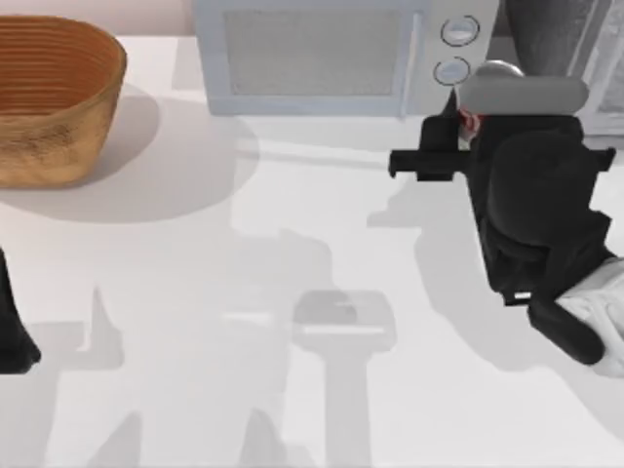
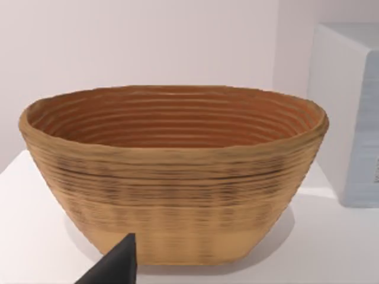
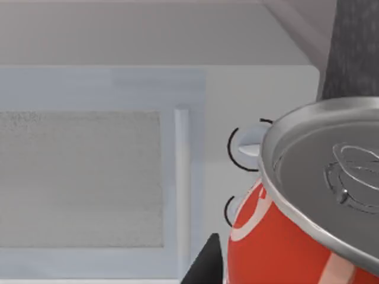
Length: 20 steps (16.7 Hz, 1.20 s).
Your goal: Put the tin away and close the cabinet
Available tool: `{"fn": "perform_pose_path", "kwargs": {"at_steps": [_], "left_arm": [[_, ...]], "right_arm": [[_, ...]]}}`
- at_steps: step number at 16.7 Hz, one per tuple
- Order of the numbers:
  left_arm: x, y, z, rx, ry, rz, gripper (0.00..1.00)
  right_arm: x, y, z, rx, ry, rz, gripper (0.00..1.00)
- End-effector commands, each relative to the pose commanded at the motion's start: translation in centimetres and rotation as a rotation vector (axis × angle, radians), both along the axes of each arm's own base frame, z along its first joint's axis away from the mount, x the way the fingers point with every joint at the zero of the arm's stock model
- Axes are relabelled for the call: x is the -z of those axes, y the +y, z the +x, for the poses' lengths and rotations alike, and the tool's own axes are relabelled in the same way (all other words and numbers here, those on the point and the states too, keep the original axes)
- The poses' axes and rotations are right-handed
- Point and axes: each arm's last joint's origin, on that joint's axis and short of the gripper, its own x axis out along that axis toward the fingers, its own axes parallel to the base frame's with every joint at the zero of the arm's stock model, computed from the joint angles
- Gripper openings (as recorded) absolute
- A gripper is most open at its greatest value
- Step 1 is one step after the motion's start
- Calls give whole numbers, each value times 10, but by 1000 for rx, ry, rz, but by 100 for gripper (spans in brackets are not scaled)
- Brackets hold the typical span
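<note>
The right hand (image 1: 468, 127) sits at about two o'clock on the tabletop (image 1: 292, 253), just in front of the microwave (image 1: 322, 54) and near its two knobs (image 1: 458, 31). It pinches the tin (image 1: 471, 121), of which the top view gives little more than a sliver of red beside a grey top. From the right wrist the tin (image 3: 284, 236) looms close and tilted: red label, silver lid with a pull tab, a dark fingertip (image 3: 204, 263) at its side. Behind it are the microwave door (image 3: 89, 177) and the knobs (image 3: 246, 148).

The cabinet (image 1: 556, 39) stands at about one o'clock, just right of the microwave (dark speckled face, pale frame).

The left arm (image 1: 15, 327) is parked at nine o'clock at the tabletop's left edge; whether its hand is spread or pressed together I cannot tell. Its wrist view faces the basket (image 2: 172, 177), which stands at about ten o'clock (image 1: 54, 97).
</note>
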Motion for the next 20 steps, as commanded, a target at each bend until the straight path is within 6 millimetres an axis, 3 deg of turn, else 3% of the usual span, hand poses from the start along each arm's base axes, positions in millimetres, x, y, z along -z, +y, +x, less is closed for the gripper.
{"fn": "perform_pose_path", "kwargs": {"at_steps": [5,10,15,20], "left_arm": [[0,0,0,0,0,0,100],[0,0,0,0,0,0,100],[0,0,0,0,0,0,100],[0,0,0,0,0,0,100]], "right_arm": [[-4,-6,-2,-1,-3,5,0],[-40,-49,-21,-7,-37,24,0],[-64,-116,-72,-3,-75,30,0],[-47,-164,-131,-2,-100,23,0]]}}
